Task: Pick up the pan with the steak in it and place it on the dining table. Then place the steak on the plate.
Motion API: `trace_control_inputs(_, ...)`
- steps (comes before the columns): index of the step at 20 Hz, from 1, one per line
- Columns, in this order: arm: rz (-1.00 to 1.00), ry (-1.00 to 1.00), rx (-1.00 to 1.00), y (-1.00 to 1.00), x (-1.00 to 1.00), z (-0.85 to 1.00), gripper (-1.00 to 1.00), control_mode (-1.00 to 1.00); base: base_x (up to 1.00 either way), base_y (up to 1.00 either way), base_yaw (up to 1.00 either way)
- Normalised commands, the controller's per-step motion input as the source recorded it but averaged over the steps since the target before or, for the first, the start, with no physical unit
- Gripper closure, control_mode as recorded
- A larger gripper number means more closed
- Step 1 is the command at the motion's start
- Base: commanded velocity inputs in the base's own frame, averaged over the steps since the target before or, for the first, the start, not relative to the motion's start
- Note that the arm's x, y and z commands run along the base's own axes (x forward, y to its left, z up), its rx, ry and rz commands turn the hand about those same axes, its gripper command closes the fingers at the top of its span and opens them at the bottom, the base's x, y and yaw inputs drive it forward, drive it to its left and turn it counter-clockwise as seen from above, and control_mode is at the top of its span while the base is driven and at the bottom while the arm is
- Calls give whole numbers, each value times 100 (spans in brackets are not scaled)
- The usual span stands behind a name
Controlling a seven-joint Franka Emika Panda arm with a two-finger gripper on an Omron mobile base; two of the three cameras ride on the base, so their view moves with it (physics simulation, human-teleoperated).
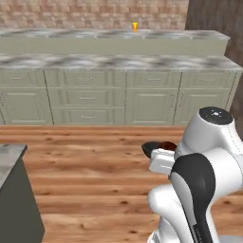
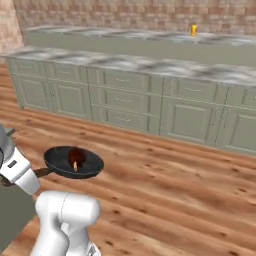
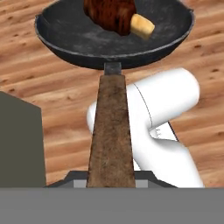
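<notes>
Pan aloft over the wooden floor (image 2: 165,185).
My jaws pinch the pan (image 3: 113,37) by its handle; the steak (image 3: 111,13) sits inside, top centre.

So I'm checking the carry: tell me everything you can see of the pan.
The pan is small, round and black, with a dull speckled inside and a short brown wooden handle joined by a grey metal neck. It is held roughly level above the wooden floor, the gripper shut on the handle's end. The steak lies inside it.
</notes>
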Motion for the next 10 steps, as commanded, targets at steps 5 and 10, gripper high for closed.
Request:
trace_control_inputs(5, 0, 0, 0, 0, 0, 0, 100, 100, 100, -23, -1)
trace_control_inputs(10, 0, 0, 0, 0, 0, 0, 100, 100, 100, -16, 0)
